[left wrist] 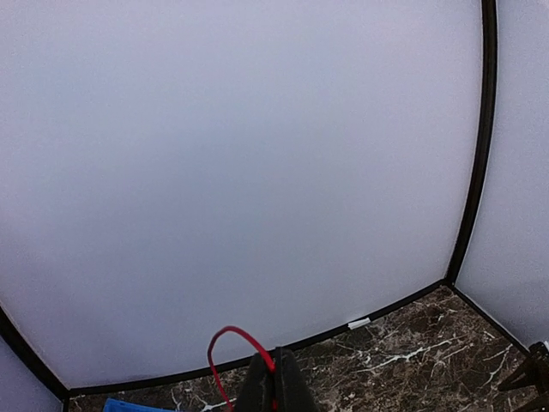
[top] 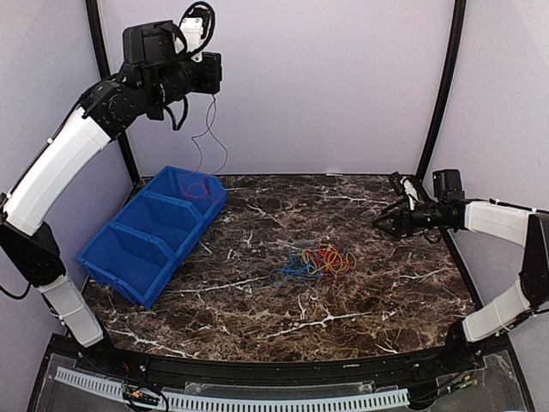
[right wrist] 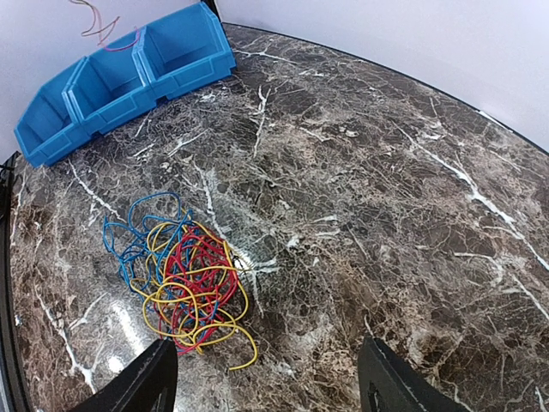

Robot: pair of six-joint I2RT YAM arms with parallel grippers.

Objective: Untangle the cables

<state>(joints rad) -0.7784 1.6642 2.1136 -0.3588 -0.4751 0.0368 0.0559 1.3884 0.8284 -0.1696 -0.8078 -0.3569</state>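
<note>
A tangle of cables (top: 313,260), red, blue and yellow, lies in a heap on the marble table; in the right wrist view the tangle (right wrist: 180,275) sits left of centre. My left gripper (top: 213,86) is raised high at the back left. It is shut on a single red cable (left wrist: 225,339), which loops up beside the closed fingertips (left wrist: 274,382). That red cable (top: 210,142) hangs down above the blue bin (top: 154,232). My right gripper (top: 386,221) hovers at the right, open, with nothing between its fingers (right wrist: 146,382); the tangle lies ahead and left of it.
The blue three-compartment bin (right wrist: 129,77) stands diagonally at the table's left side. Black frame posts (top: 442,86) rise at the back corners, with pale walls behind. Bare marble (right wrist: 386,215) stretches between the tangle and the right arm.
</note>
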